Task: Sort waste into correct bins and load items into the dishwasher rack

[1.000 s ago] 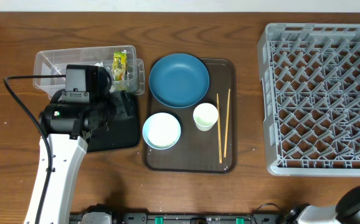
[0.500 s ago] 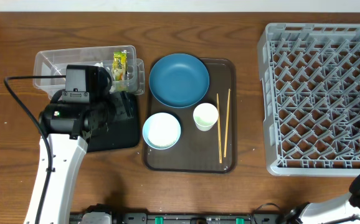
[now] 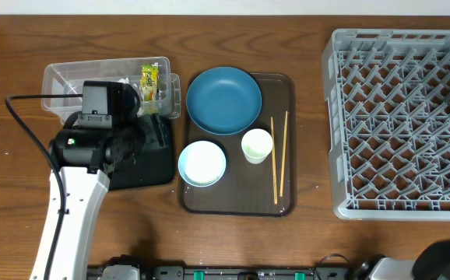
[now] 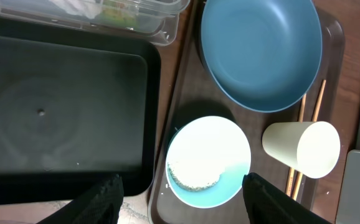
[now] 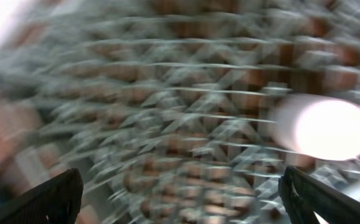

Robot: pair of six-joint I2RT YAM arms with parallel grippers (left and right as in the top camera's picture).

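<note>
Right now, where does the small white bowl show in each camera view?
Overhead: small white bowl at the brown tray's lower-left corner.
Left wrist: small white bowl at bottom centre.
Right wrist: not in it; only the blurred dishwasher rack and a white cup-like object show.
Shared landmark: the blue dish, just above the bowl in overhead and left wrist.

On the counter (image 3: 311, 47), the serving tray (image 3: 240, 196) is set in the middle. On it the dish (image 3: 224, 99) lies behind, the bowl (image 3: 202, 163) front left, the cup (image 3: 257, 145) right of the bowl, and the chopsticks (image 3: 279, 159) rightmost. Left of it, the tub (image 3: 61, 82) holds the wrapper (image 3: 149, 82), with the shallow tray (image 3: 153, 159) before it. The rack (image 3: 396, 117) is placed right.
</note>
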